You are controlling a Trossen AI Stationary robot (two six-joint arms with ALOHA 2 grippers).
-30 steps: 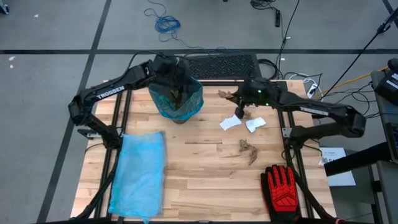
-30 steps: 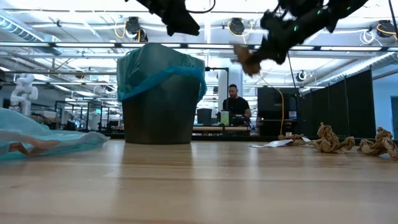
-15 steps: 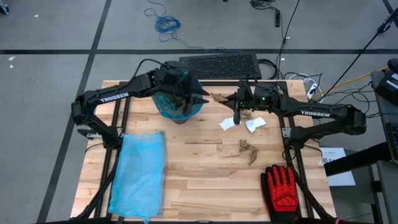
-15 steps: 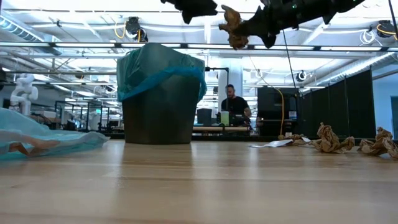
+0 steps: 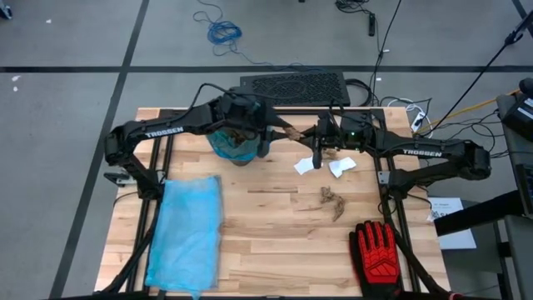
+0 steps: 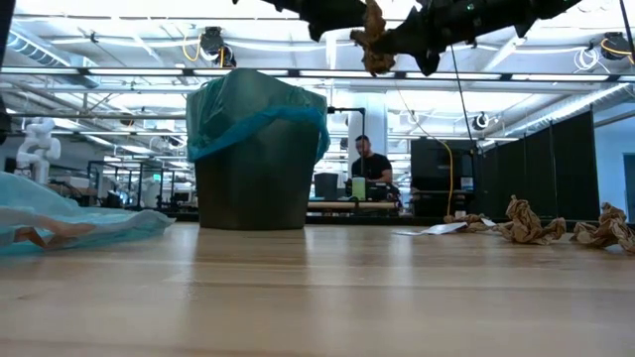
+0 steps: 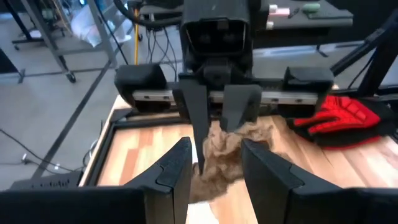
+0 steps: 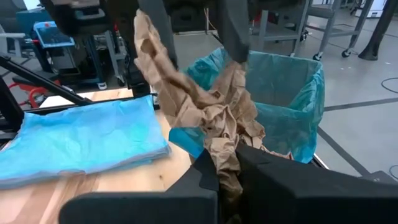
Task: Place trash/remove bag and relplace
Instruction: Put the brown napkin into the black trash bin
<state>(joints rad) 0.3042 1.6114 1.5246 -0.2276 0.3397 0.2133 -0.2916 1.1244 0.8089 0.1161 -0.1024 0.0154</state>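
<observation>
A crumpled brown paper scrap [image 5: 290,131] of the trash hangs in the air just right of the dark bin [image 5: 237,148], which is lined with a teal bag [image 8: 280,93]. My right gripper [image 8: 227,165] is shut on the scrap. My left gripper [image 7: 216,149] faces it from the bin's side, open, with one finger on each side of the scrap's free end [image 7: 233,146]. More trash lies on the table: two white scraps [image 5: 308,164] [image 5: 341,167] and a brown one [image 5: 333,200]. My right gripper pinches the scrap's lower end [image 8: 225,155] between its two fingers, coming nearly level from the table's right side. The scrap is lifted clear and sticks out beyond the fingertips toward the bin. My left gripper's fingers [image 7: 180,165] flank the scrap's free end; I cannot tell whether they touch it.
A folded blue bag [image 5: 185,233] lies flat at the table's near left. A red-and-black glove [image 5: 379,250] lies at the near right corner. More brown scraps [image 6: 526,223] show in the low view. A person stands in the room behind the table.
My left gripper has swung from above the bin toward the table's right, up to the scrap, and now stands around its free end. My right gripper first carried the scrap left toward the bin and raised it, then kept still.
</observation>
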